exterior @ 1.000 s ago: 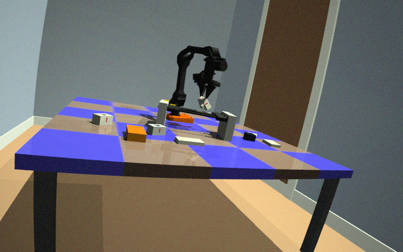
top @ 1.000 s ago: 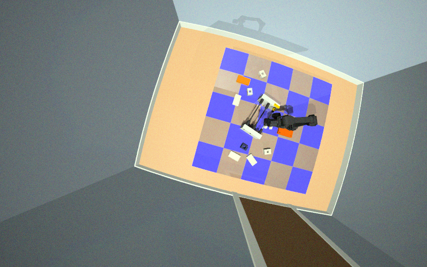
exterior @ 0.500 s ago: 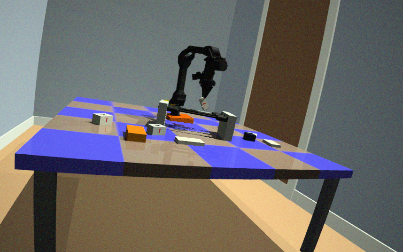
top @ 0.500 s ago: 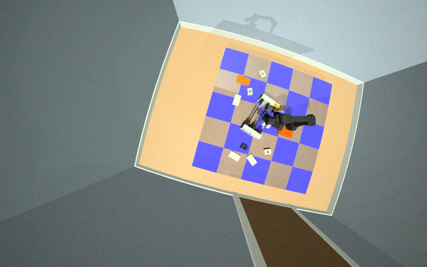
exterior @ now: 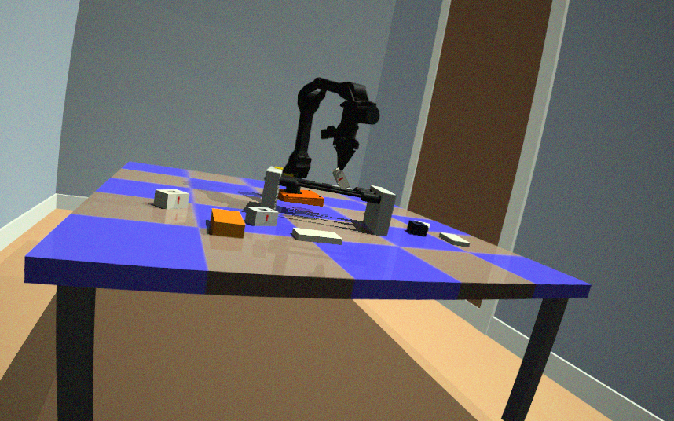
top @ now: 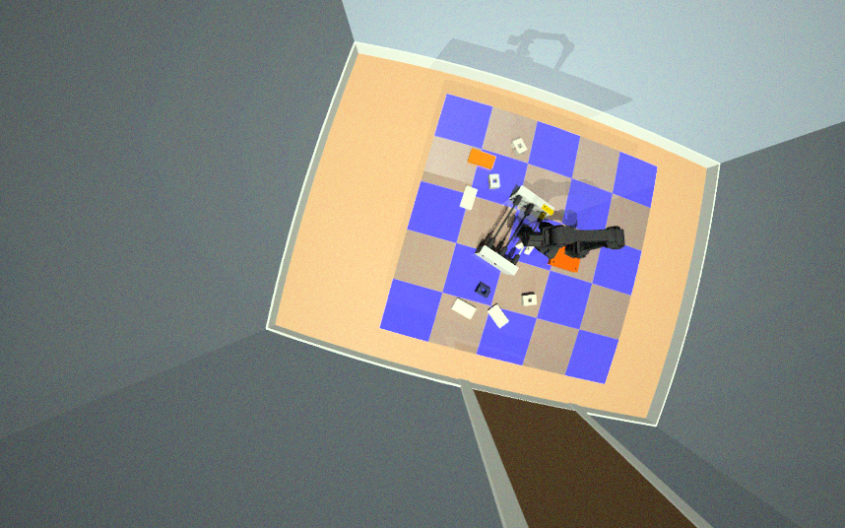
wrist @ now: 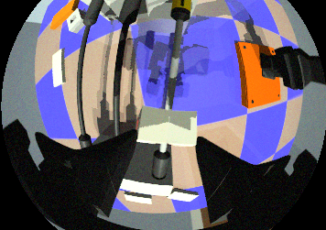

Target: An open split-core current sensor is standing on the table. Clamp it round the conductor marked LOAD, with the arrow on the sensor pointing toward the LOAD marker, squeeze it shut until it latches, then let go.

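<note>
walls (exterior: pixel 198 78) grey | floor (exterior: pixel 276 355) tan | door (exterior: pixel 486 104) brown
</note>
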Controlling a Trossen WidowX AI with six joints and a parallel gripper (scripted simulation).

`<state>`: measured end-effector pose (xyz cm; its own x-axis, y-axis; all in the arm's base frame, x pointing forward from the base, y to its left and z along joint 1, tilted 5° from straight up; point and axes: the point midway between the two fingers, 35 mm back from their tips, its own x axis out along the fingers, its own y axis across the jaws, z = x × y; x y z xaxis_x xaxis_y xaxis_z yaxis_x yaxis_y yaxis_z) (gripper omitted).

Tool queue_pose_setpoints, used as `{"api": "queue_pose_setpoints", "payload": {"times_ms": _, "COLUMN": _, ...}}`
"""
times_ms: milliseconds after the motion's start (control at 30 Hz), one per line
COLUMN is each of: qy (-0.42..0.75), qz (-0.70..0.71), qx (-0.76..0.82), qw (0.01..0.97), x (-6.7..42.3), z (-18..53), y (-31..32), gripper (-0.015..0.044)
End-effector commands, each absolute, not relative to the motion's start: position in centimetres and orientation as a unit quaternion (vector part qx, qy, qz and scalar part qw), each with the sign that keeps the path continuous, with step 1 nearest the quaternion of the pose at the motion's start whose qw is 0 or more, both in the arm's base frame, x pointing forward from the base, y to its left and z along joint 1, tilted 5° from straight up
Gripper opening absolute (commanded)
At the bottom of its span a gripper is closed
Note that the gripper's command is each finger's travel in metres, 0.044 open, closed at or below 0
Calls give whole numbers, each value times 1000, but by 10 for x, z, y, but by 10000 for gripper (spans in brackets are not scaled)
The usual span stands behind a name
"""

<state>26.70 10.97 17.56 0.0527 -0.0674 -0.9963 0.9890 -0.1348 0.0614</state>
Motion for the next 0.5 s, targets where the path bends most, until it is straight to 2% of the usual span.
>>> {"api": "queue_pose_setpoints", "payload": {"times_ms": 0, "qy": 433, "qz": -534, "qx": 533, "qw": 492, "x": 268, "z": 168, "y": 110, "gripper": 0}}
{"api": "queue_pose_setpoints", "payload": {"times_ms": 467, "qy": 433, "qz": -534, "qx": 533, "qw": 492, "x": 268, "z": 145, "y": 108, "gripper": 0}}
